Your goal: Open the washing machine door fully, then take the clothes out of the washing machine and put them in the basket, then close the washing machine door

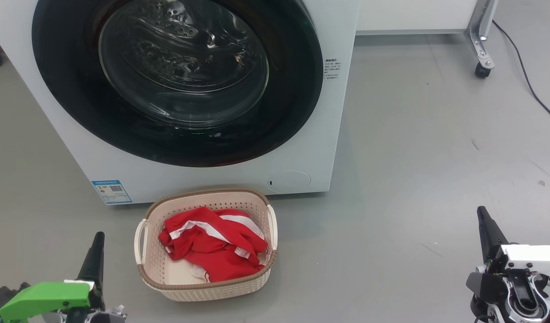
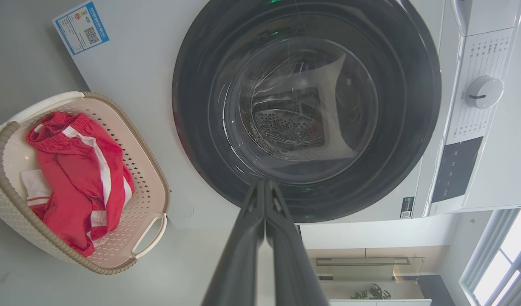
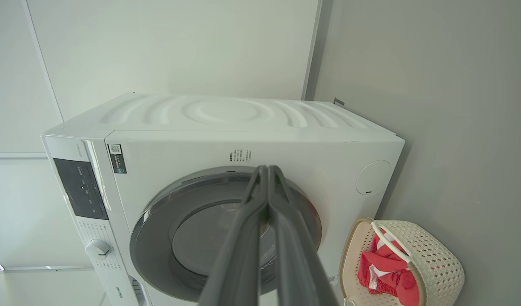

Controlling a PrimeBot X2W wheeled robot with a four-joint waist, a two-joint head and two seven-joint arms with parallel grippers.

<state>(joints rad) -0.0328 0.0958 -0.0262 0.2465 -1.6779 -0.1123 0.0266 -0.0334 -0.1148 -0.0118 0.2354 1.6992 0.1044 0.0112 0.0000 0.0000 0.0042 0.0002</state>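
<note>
The white washing machine (image 1: pixel 297 148) stands ahead with its round black-rimmed door (image 1: pixel 176 80) lying flat against its front; through the glass the steel drum shows. Red clothes (image 1: pixel 214 244) with white stripes lie in the cream basket (image 1: pixel 162 269) on the floor right before the machine. My left gripper (image 1: pixel 97 237) is shut and empty at the lower left, just left of the basket. At the lower right my right gripper (image 1: pixel 481 211) is shut and empty, well apart from the basket. The left wrist view faces the door (image 2: pixel 307 106) and the clothes (image 2: pixel 79 178); the right wrist view shows the machine (image 3: pixel 243 136) and basket (image 3: pixel 430 263).
Grey floor (image 1: pixel 414 157) lies open to the right of the machine. A wheeled metal frame leg (image 1: pixel 481 54) and a dark cable (image 1: pixel 526 76) are at the far right back. The machine's control panel with its knob (image 2: pixel 483 91) is seen from the left wrist.
</note>
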